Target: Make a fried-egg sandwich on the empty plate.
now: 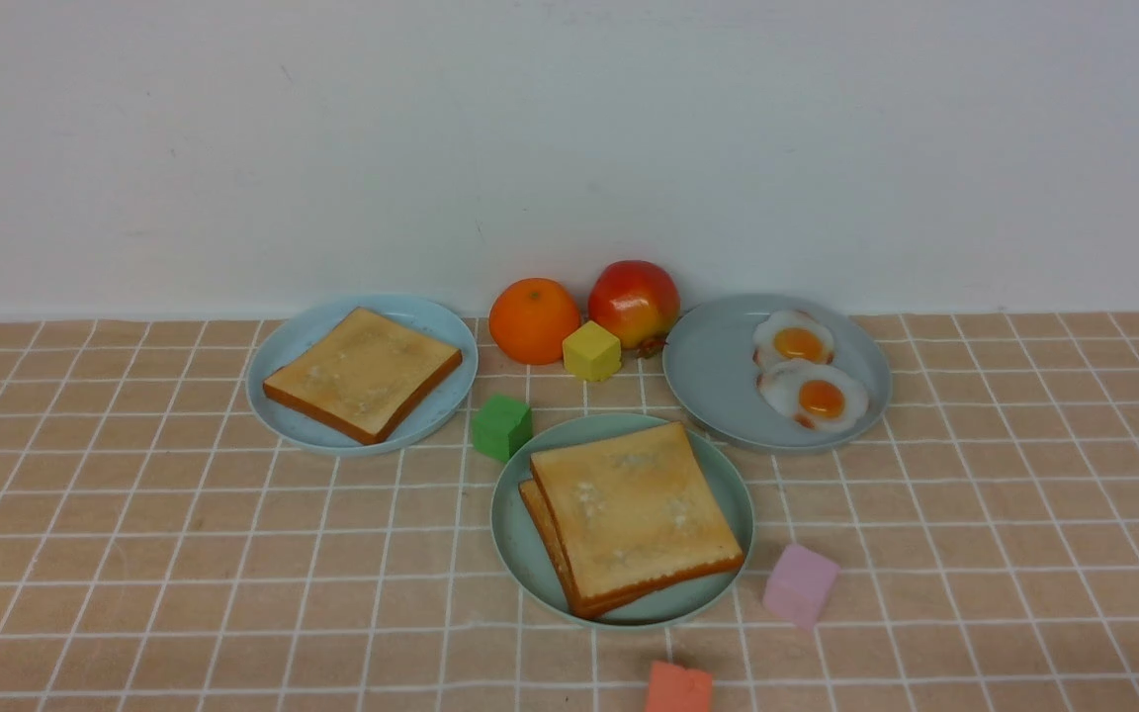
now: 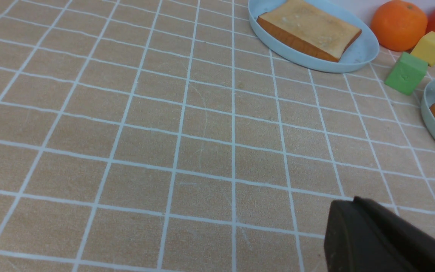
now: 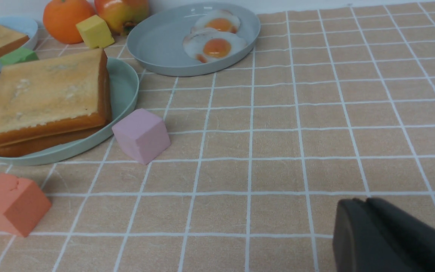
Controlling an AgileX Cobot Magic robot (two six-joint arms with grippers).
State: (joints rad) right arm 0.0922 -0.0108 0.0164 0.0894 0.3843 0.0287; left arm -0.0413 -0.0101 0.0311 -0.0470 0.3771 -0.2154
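Front view. The mint-green plate [image 1: 515, 534] is seen at near centre on the tiled cloth [image 1: 134, 554], carrying two toast slices stacked and slightly fanned, the upper one [image 1: 634, 509] covering most of the lower. No egg can be made out between them; the filling, if present, is hidden. A paler plate [image 1: 278, 410] at far left holds a single slice [image 1: 362, 373]. A second pale plate [image 1: 718, 381] at far right holds two fried eggs [image 1: 812, 381], set one behind the other, partly overlapping, a little right of its centre. An orange [image 1: 534, 319], an apple [image 1: 634, 302] and a yellow cube [image 1: 591, 350] are grouped at the far wall between the pale plates. A green cube [image 1: 502, 427] lies just beside the mint plate's far-left rim, a pink cube [image 1: 800, 583] just off its near-right rim, an orange-red cube [image 1: 678, 688] at the near edge. Neither arm is in frame.

Left wrist view. The left gripper [image 2: 357, 206] is seen as one dark mass with no gap, taken as closed and empty, over bare cloth well apart from the toast plate. It is judged parked clear of the work.

Right wrist view. The right gripper [image 3: 364, 206] likewise appears over bare cloth, nothing between its fingers; whether they are parted cannot be told. The stack is judged assembled, pending sight of the egg.
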